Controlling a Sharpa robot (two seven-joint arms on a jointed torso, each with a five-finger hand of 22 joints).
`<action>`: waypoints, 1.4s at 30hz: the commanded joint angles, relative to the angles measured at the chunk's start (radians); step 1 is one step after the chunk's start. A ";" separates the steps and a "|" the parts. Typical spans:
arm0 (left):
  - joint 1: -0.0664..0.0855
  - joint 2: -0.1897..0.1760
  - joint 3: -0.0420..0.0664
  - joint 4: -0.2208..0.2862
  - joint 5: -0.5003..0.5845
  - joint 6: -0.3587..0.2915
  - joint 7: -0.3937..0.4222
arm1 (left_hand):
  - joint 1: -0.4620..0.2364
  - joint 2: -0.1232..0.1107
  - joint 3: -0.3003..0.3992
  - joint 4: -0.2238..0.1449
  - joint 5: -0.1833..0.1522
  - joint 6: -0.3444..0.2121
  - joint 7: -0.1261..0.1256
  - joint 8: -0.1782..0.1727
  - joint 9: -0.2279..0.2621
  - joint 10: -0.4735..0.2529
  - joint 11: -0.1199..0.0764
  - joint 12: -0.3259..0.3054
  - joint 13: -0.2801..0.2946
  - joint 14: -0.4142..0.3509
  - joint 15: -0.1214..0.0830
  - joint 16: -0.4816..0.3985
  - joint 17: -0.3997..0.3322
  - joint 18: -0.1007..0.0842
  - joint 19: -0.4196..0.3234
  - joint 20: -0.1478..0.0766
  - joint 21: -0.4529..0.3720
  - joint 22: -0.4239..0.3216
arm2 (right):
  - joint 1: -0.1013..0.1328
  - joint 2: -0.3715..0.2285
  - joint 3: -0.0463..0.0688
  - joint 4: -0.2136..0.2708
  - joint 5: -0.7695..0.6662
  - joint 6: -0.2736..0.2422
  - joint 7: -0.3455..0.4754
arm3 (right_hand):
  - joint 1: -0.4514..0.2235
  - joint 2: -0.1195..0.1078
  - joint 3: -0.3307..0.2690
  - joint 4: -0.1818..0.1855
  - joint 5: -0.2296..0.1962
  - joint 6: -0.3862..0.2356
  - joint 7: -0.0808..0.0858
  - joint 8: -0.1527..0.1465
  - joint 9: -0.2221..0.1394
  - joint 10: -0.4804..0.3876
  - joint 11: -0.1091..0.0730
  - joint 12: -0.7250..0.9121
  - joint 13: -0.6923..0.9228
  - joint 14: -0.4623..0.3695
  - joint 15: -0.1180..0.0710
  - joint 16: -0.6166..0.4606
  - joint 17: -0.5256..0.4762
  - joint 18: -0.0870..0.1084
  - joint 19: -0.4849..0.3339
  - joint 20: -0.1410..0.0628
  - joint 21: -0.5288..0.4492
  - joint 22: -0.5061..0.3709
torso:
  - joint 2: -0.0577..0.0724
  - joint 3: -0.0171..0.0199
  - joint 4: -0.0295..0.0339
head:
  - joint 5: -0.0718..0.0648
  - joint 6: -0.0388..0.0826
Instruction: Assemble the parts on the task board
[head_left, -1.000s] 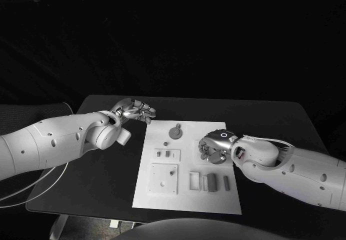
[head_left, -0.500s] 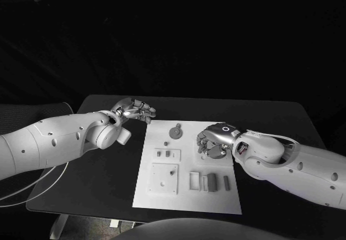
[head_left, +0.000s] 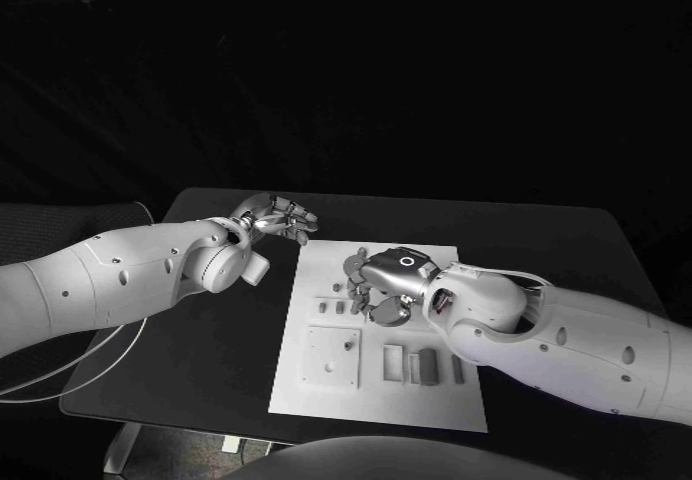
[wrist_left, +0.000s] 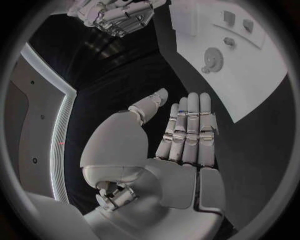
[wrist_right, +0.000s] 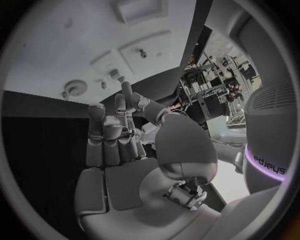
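Note:
The white task board (head_left: 433, 408) lies in the middle of the black table. On its far part lies a grey gear (head_left: 352, 265), also in the left wrist view (wrist_left: 212, 59) and the right wrist view (wrist_right: 76, 88). Small grey pieces (head_left: 332, 307) lie just nearer than it. My right hand (head_left: 379, 292) hovers over the board's middle, right beside the gear, fingers pointing down; in its wrist view the fingers (wrist_right: 116, 131) are loosely curved with a small piece held between them and the thumb. My left hand (head_left: 274, 216) floats off the board's far left corner, fingers (wrist_left: 187, 127) straight and apart, holding nothing.
A square plate with a small peg (head_left: 329, 357) sits on the board's near left part, also seen in the right wrist view (wrist_right: 147, 50). Four upright rectangular pieces (head_left: 420, 366) stand in a row at the near right. Bare black table (head_left: 216, 340) surrounds the board.
My right hand has moved left and farther across the board, from its right side to beside the gear. My left hand stayed in place, its fingers as they were.

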 joint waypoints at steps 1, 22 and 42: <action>0.001 0.008 0.001 -0.010 0.014 0.000 0.015 | 0.002 0.001 0.002 0.005 0.006 -0.007 0.000 0.004 -0.001 0.003 0.003 -0.002 -0.001 0.009 0.002 -0.005 0.001 0.019 0.006 0.003 -0.007 0.002 | -0.004 0.037 -0.012 -0.008 0.004 0.029 0.033 | -0.006 0.003 0.007 0.001 0.004 0.036 -0.024 0.017 0.022 0.006 -0.003 0.004 0.000 -0.001 -0.005 -0.003 -0.002 0.029 0.002 -0.003 0.002 0.017 | -0.002 0.0009 0.0016 | 0.007 0.004; 0.001 0.019 0.001 -0.008 0.012 0.006 0.013 | 0.003 0.001 0.003 0.004 0.006 -0.007 0.000 0.004 -0.001 0.004 0.003 -0.002 -0.001 0.009 0.002 -0.007 0.004 0.019 0.006 0.003 -0.007 0.002 | -0.041 0.156 -0.100 -0.092 0.001 0.080 0.072 | -0.011 0.010 0.009 -0.003 0.003 0.031 -0.022 0.015 0.024 0.003 -0.002 0.000 0.000 -0.003 -0.005 -0.006 -0.002 0.029 -0.001 -0.003 0.000 0.017 | 0.002 0.0003 0.0025 | 0.047 -0.023; 0.001 0.016 0.001 0.001 0.010 0.009 0.012 | 0.002 0.001 0.003 0.005 0.006 -0.007 0.000 0.004 -0.002 0.003 0.003 -0.002 -0.002 0.009 0.002 -0.009 0.006 0.019 0.006 0.003 -0.008 0.002 | -0.051 0.172 -0.118 -0.118 -0.057 0.090 0.068 | -0.013 0.011 0.009 -0.005 0.003 0.030 -0.022 0.015 0.025 0.002 -0.002 0.000 0.001 -0.005 -0.004 -0.007 -0.002 0.029 -0.003 -0.003 -0.001 0.017 | 0.001 0.0004 0.0016 | 0.062 -0.034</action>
